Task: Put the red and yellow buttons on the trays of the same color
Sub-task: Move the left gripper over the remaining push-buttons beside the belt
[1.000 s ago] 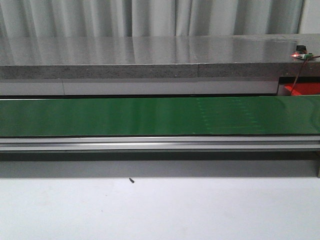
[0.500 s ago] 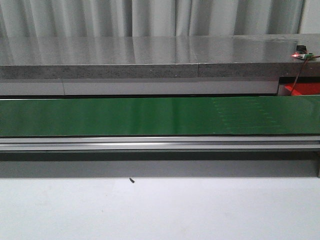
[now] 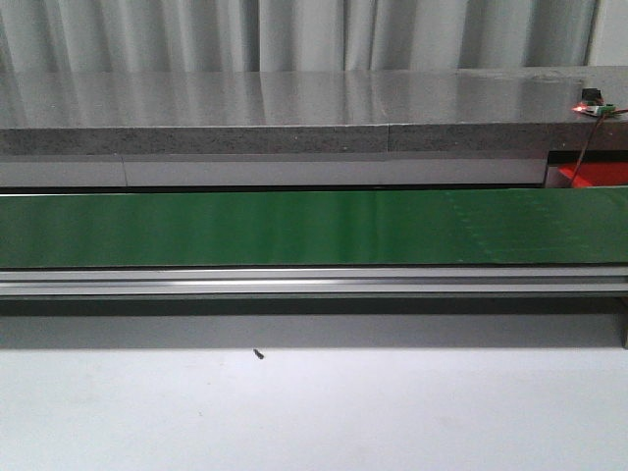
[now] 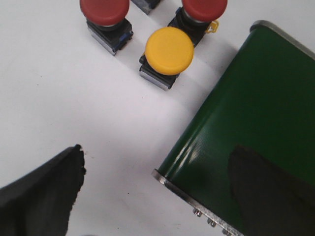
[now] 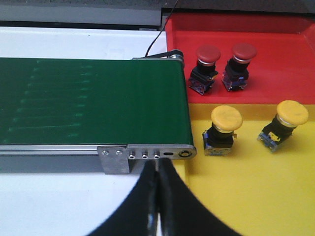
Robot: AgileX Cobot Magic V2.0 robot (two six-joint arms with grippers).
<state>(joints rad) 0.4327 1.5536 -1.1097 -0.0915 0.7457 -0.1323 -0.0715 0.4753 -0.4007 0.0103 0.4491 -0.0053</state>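
Currently left gripper [image 4: 152, 196], jaws wide, nearest the yellow button [image 4: 169, 51], ahead beside the conveyor belt [image 4: 251, 123] (right gripper [image 5: 157, 206] closed, empty).

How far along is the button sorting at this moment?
Done: two red buttons sit on the red tray and two yellow buttons on the yellow tray.
In hand: nothing. The right gripper is shut and empty, the left gripper open over the green belt end.
Left: at least two red buttons and one yellow button wait on the white table.
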